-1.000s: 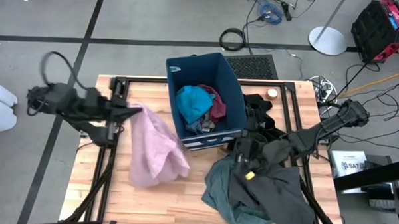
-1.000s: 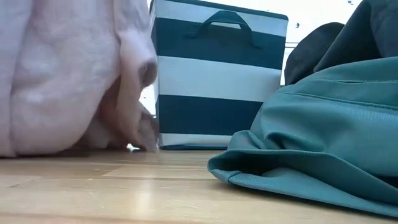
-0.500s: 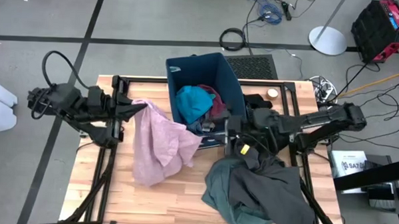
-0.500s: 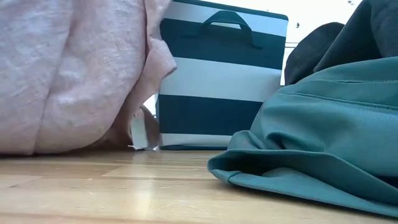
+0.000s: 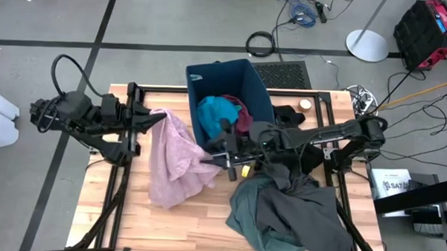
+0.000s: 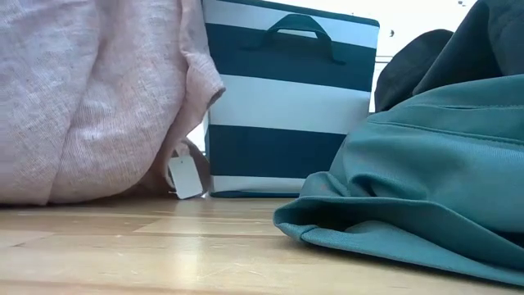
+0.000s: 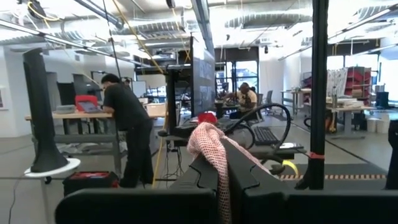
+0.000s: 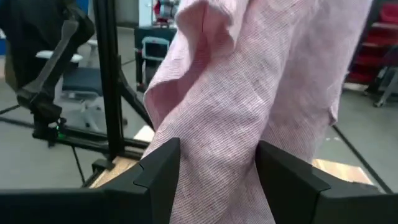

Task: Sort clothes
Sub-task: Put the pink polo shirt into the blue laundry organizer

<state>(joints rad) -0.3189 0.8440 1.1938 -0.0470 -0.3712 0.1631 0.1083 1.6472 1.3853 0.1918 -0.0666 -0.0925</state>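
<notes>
A dusty-pink garment (image 5: 176, 160) is held up at the left of the worktop (image 5: 198, 218), one corner clenched in the left tool (image 5: 158, 116), whose fingers are seen closed on a bunch of the pink cloth in the left wrist view. The rest of the fabric hangs down to the wood, just beside the navy-blue bin (image 5: 249, 85).

Across the middle, the right arm, which a second ago was drawn back over the pile at the right, has been stretched out in front of the bin, and the right tool (image 5: 221, 153) is now brought up against the hanging edge of the pink cloth. Its fingers (image 8: 158, 168) are half open, with the fabric lying between them but not yet pinched. In the low view, the pink folds have been pulled further aside and a white tag (image 6: 185, 177) is now uncovered.

At the right, the grey-green garment (image 5: 252, 210) and the dark grey one (image 5: 303, 206) are left heaped, untouched. A bright-blue piece (image 5: 215, 112) and a red piece (image 5: 244, 119) are already lying in the bin. The pink garment appears readied for a two-handed hold.
</notes>
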